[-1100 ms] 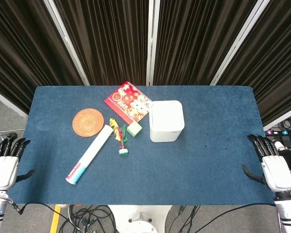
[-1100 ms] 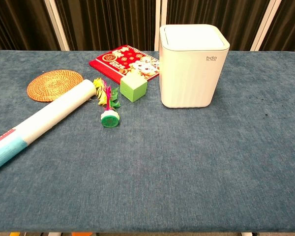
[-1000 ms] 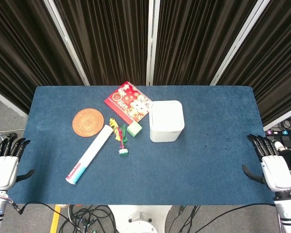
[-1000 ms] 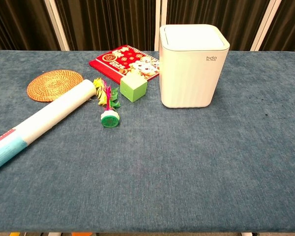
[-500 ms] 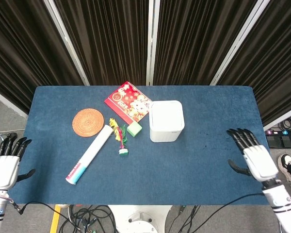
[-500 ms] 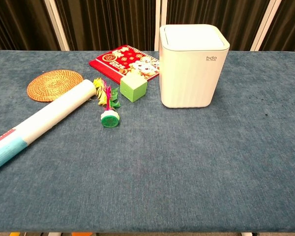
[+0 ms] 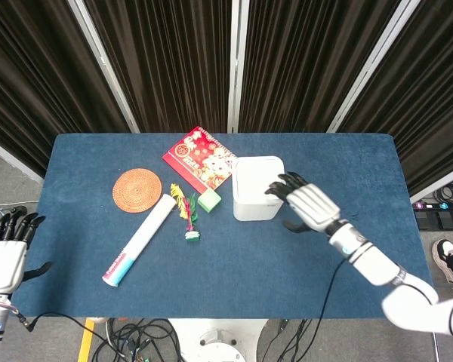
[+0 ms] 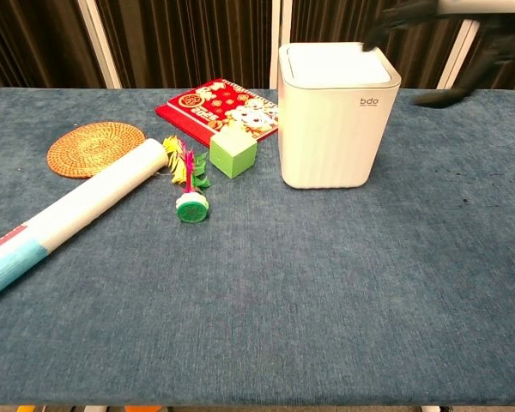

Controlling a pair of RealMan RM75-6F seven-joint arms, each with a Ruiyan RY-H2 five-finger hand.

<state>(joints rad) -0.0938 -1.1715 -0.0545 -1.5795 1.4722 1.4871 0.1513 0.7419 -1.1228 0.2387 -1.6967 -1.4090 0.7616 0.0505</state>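
Head view shows the right hand (image 7: 306, 204) with fingers spread wide, holding nothing, hovering at the right edge of the white lidded bin (image 7: 258, 188) mid-table. Its left hand (image 7: 3, 259) hangs open beside the table's (image 7: 325, 264) left edge, empty.

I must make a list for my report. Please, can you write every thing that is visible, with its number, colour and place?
bin: one, white, lid closed, middle of table
calendar: one, red, behind the green cube
green cube: one, left of the bin
shuttlecock: one, green base, bright feathers, beside the cube
woven coaster: one, orange-brown, round, left side
paper roll: one, white with blue-red end, lying in front of the coaster
table: one, blue cloth
curtains: dark, behind the table
right hand: black and white, fingers spread, at the bin's right top edge
left hand: black and white, open, off the table's left edge
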